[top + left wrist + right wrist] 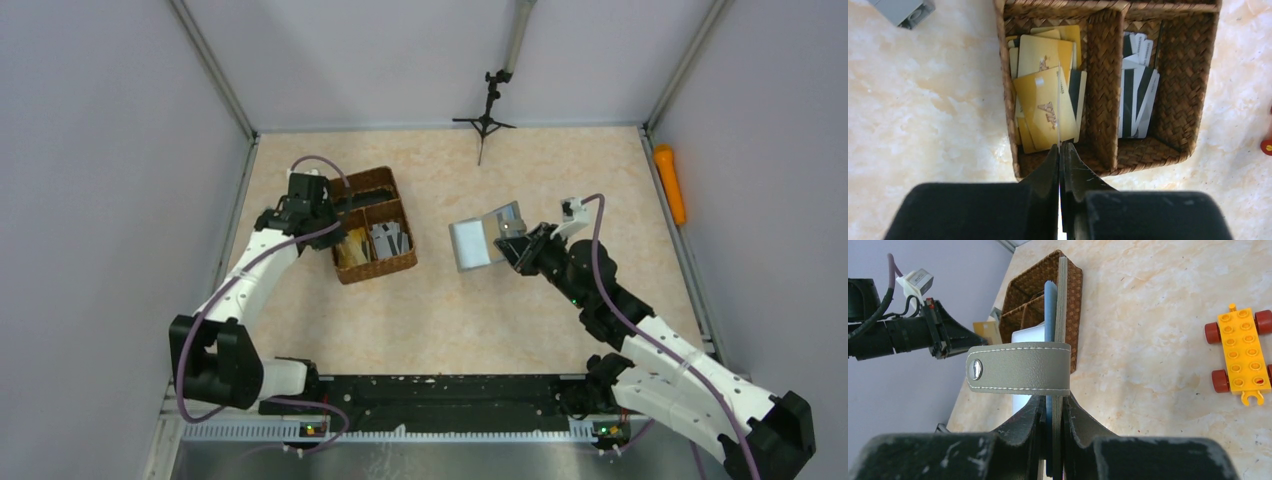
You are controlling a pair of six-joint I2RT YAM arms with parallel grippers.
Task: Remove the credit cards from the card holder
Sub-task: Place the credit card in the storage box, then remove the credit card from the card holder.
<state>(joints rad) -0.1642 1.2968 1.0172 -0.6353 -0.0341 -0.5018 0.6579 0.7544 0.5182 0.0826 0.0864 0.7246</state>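
Note:
The grey card holder [470, 243] is held open above the table's middle, and my right gripper [512, 245] is shut on its right edge. In the right wrist view the jaws [1052, 400] clamp the grey and blue layers edge-on, below the snap strap [1020, 369]. My left gripper [325, 205] is above the wicker basket [395, 265] and is shut on a thin card seen edge-on [1059, 100]. That card hangs over the left compartment, which holds several yellow cards [1040, 60]. Grey and white cards [1138, 95] fill the right compartment.
A yellow toy brick with red wheels [1240, 350] lies on the table right of the card holder. A grey block [903, 10] lies left of the basket. A small black tripod [485, 120] stands at the back. An orange object [670, 185] lies beyond the right wall rail.

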